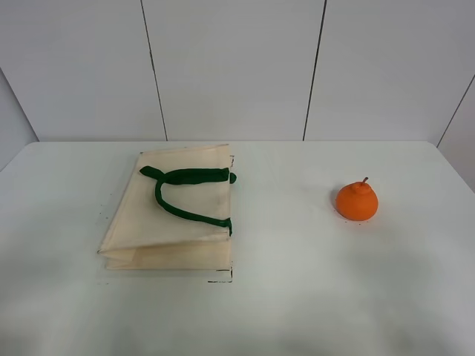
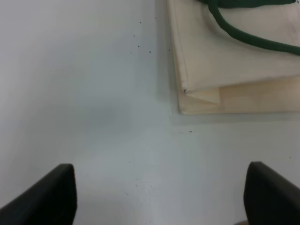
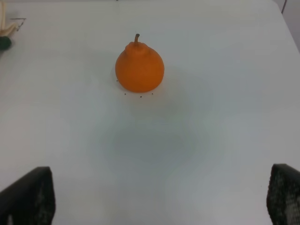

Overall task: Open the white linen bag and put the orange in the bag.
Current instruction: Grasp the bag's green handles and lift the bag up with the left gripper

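Left pincer (image 2: 161,197) was spread and empty over the desk (image 1: 297,297), near a corner of the white linen bag (image 1: 141,215), which we found lying flat and closed. Well apart to its right sat the orange (image 1: 357,201), ahead of the spread, empty right pincer (image 3: 157,197). We judged no step done; opening and loading were both left to do.

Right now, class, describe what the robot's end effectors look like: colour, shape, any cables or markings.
Only finger tips show. The left end effector has two black, matte, blocky fingers with slanted tops. The right end effector looks the same, slightly grainier. No cables or markings are visible.
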